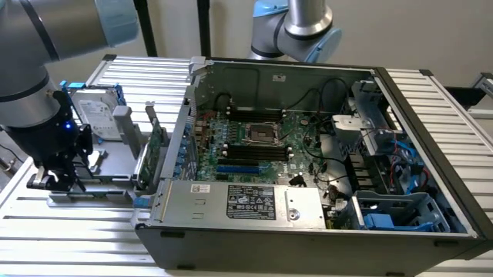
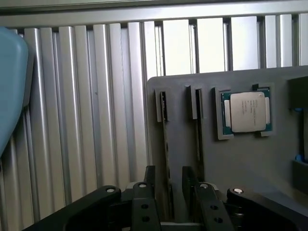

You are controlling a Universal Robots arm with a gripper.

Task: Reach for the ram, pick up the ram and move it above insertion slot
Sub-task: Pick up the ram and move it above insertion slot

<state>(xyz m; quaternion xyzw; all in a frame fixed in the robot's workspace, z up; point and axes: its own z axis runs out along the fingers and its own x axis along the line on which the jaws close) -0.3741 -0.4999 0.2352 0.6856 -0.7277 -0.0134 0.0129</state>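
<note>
Long, thin ram stick, seen edge-on as a dark narrow strip. Standing upright on its long edge in a groove of the grey plastic holder, seated there, not lifted. Running in between the spread black fingers of the tool, with a gap on each side. Long black insertion slots, side by side on the green motherboard inside the open computer case, well apart from the holder.

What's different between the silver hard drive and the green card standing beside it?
The hard drive is a silver box with a white label; the green card is a bare circuit board. The hard drive is thick, the green card thin. Both stand upright in the grey holder, outside the computer case.
</note>
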